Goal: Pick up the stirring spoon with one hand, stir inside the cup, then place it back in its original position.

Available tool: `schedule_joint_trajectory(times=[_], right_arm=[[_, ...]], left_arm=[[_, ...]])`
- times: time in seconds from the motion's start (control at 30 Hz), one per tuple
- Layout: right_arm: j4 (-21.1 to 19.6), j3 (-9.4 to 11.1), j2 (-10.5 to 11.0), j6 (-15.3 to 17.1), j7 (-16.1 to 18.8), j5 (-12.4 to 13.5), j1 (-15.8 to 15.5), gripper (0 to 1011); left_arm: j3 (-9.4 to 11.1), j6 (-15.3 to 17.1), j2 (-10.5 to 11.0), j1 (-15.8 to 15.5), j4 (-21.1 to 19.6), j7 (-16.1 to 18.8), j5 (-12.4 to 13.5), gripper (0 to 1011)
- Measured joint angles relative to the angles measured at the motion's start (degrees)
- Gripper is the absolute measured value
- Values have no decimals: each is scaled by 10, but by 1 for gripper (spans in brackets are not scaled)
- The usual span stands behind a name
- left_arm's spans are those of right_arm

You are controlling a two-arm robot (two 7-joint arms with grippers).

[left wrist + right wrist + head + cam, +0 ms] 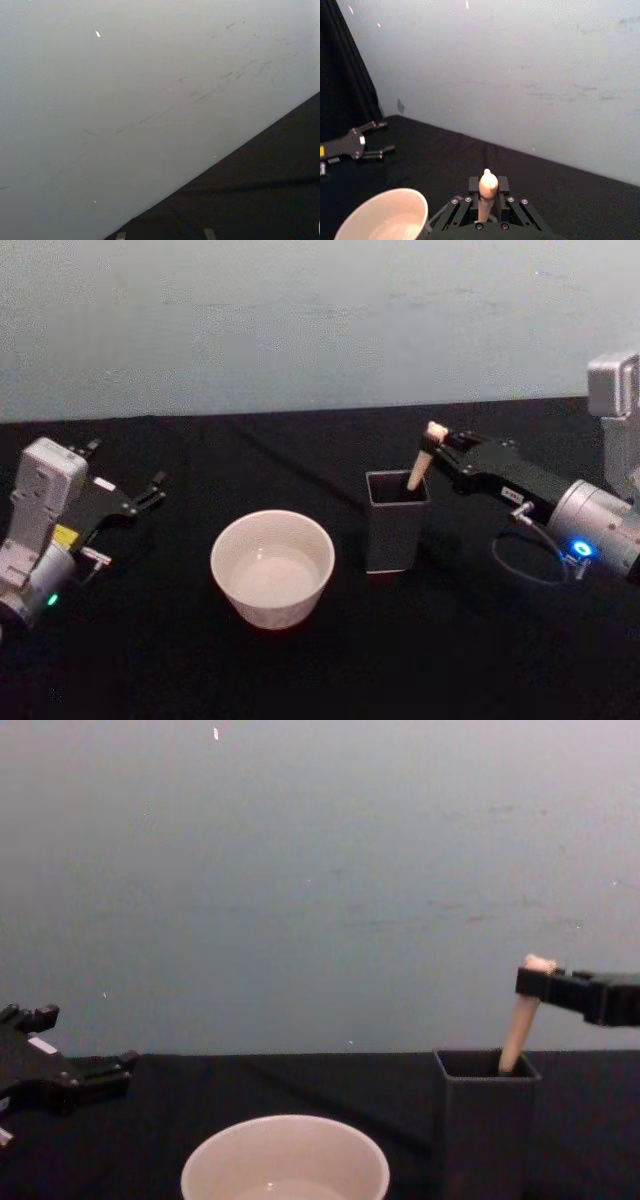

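The right tool [443,445] grasps the stirring spoon [417,472] near its top: lift straight until it clears the holder [397,530] below, then cross to the cup [272,565]. Far off, the left tool [150,492] sits released.

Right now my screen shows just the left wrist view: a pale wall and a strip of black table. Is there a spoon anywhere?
Observer: Yes. The stirring spoon stands tilted in the dark holder box, handle up.
Operator: Is anything holding it?
Observer: The right gripper is closed on the handle, just below its top.
Operator: And the cup?
Observer: The cup sits on the table to the holder's left, apart from it.
Operator: What about the arm whose camera I'm on?
Observer: The left gripper is open at the table's left side, away from the cup.
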Motion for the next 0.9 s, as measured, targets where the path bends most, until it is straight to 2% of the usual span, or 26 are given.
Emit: schedule_joint_trajectory(times=[0.27, 0.57, 0.77, 0.9], right_arm=[[-19, 12, 4, -10, 2, 27, 2, 222], [-30, 23, -7, -26, -2, 61, 24, 221], [-31, 15, -17, -28, -6, 77, 42, 221], [-29, -3, -23, -20, -5, 86, 52, 221]], left_arm=[[0, 0, 0, 0, 0, 0, 0, 1001], [0, 0, 0, 0, 0, 0, 0, 1001], [0, 0, 0, 0, 0, 0, 0, 1002], [0, 0, 0, 0, 0, 0, 0, 1001]])
